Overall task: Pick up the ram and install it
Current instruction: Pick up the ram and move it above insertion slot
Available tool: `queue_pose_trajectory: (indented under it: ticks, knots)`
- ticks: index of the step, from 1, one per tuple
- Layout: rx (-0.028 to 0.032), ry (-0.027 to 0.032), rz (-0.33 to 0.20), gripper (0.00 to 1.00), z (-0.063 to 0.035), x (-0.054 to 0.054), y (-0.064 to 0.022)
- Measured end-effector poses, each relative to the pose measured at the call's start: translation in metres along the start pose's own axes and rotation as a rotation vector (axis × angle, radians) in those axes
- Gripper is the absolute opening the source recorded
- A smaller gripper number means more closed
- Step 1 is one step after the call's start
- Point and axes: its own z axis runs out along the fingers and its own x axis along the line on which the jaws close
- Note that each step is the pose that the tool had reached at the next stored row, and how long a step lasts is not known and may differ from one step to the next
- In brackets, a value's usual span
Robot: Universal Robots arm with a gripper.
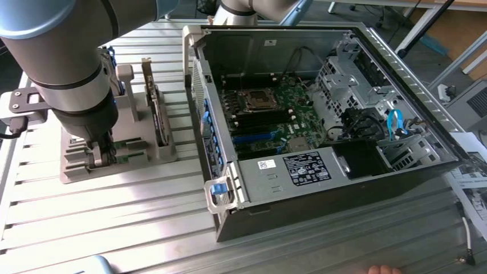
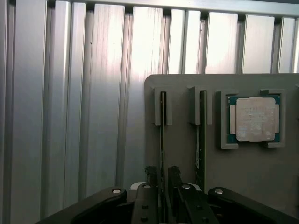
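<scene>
Green and thin, the ram (image 2: 162,130) stands on edge in a slot of the grey holder (image 2: 180,149) on the ribbed metal surface (image 2: 70,116). Jaws are part open, straddling it without clamping.

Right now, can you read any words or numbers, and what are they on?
Nothing reads clearly.
Black label inside the computer case: too small.
White sticker beside it: too small.
Processor chip on the grey holder: print too faint.
</scene>
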Motion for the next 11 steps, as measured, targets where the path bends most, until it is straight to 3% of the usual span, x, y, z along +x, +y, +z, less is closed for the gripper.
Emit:
queue_pose_trajectory:
  ticks: [11]
  knots:
    - [0.0,0.0,0.0,0.24,0.0,0.0003,-0.0057]
